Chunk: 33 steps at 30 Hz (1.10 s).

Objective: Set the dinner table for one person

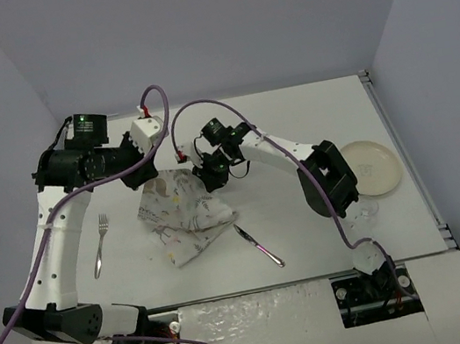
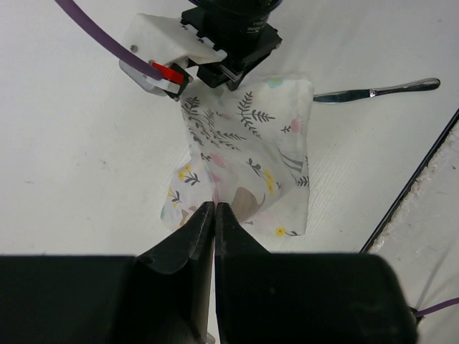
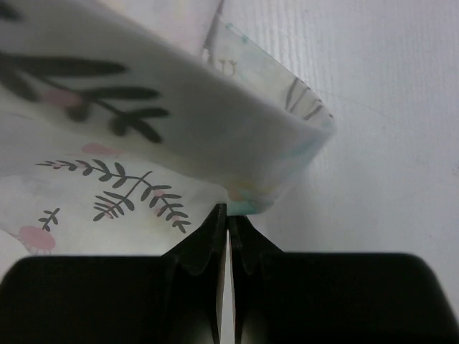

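The off-white dinner table [image 1: 292, 116] fills the top view. A white cloth mat [image 1: 181, 209] printed with pastel plants and animals lies crumpled at its middle, partly lifted. My left gripper [image 1: 143, 171] is shut on the mat's left edge [image 2: 215, 193]. My right gripper [image 1: 211, 175] is shut on the mat's far right corner [image 3: 247, 197], which folds over above its tips. The right gripper also shows in the left wrist view [image 2: 224, 68], across the mat from my left fingers.
A fork [image 1: 100, 245] lies left of the mat. A knife [image 1: 259, 244] lies right of it, also in the left wrist view [image 2: 376, 91]. A cream plate [image 1: 372, 166] sits at the right, a clear glass [image 1: 365, 212] in front of it.
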Motion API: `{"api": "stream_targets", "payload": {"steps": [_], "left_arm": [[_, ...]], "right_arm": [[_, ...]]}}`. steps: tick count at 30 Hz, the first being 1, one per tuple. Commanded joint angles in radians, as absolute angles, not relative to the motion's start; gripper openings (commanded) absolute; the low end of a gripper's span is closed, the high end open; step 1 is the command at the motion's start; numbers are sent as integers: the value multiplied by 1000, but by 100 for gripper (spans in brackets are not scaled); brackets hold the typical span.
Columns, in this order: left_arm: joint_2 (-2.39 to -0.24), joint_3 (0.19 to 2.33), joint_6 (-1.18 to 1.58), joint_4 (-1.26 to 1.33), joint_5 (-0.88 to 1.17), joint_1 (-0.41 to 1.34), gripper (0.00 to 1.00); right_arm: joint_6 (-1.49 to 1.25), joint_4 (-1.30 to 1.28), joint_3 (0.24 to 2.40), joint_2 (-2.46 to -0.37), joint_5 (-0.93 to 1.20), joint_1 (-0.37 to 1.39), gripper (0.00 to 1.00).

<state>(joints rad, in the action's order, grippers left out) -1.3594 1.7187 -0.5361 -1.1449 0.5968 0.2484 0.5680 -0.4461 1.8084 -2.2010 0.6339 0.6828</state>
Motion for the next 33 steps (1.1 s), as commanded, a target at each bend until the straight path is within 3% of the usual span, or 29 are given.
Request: {"api": "stream_targets", "payload": {"steps": [1, 8, 13, 20, 23, 27, 28, 29, 30, 31, 33], "left_arm": [[-1309, 1758, -576, -1140, 635, 209, 0], [-1293, 1767, -571, -1132, 625, 187, 0], [-1320, 1790, -540, -1065, 577, 181, 0], [-1460, 2002, -516, -1107, 609, 183, 0], [-1469, 2036, -535, -1171, 659, 184, 0], [-1432, 1994, -614, -1289, 713, 188, 0], [-1413, 1965, -637, -1323, 715, 190, 0], [-1393, 1934, -662, -1357, 715, 192, 0], [-1368, 1894, -682, -1369, 702, 196, 0], [-1342, 1859, -702, -1386, 694, 196, 0], [-1287, 1795, -728, -1401, 673, 197, 0]], "right_arm": [[607, -445, 1774, -2088, 589, 749, 0], [595, -423, 1756, -2043, 487, 765, 0], [573, -360, 1763, -1976, 269, 749, 0], [540, -262, 1801, -1811, -21, 668, 0], [533, -304, 1775, -1726, 30, 679, 0], [549, -434, 1669, -1609, 274, 718, 0], [556, -462, 1636, -1585, 327, 722, 11], [568, -494, 1601, -1560, 377, 724, 28], [606, -540, 1559, -1530, 423, 725, 76], [631, -566, 1530, -1507, 429, 726, 89], [657, -585, 1488, -1470, 383, 723, 92]]}}
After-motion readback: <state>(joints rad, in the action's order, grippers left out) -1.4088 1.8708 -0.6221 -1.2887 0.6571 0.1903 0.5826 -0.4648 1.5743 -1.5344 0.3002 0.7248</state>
